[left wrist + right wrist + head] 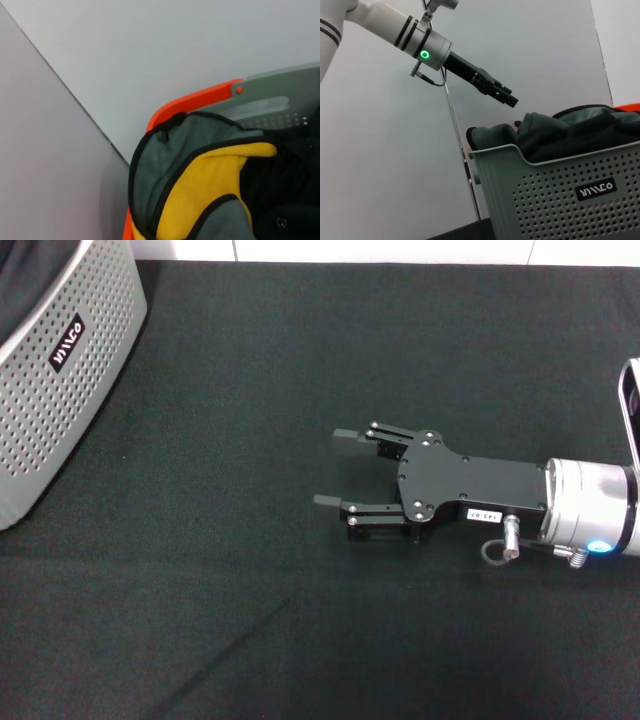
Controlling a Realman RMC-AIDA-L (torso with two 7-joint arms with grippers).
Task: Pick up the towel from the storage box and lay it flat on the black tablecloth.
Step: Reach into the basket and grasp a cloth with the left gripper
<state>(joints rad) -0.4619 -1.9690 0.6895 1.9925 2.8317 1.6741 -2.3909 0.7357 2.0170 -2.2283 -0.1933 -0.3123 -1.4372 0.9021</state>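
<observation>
Right hand [335,468] sits low over the black cloth [250,360] mid-tabletop, fingers spread wide, holding nothing. Left hand [507,97] hovers just above the box [560,200]; it's part open. Towel [200,180] is bunched inside the box, yellow and grey-green sides showing, black trim. White logo [68,342] on the box's black patch, lettering not legible.

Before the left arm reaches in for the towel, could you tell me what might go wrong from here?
The towel lies bunched in the storage box, so the left gripper, hovering above it, might pinch only one fold and lift it crumpled. The pile rises above the rim, so dragging could snag it there. The right gripper hovers open above the black tablecloth, possibly occupying the laying area.
</observation>
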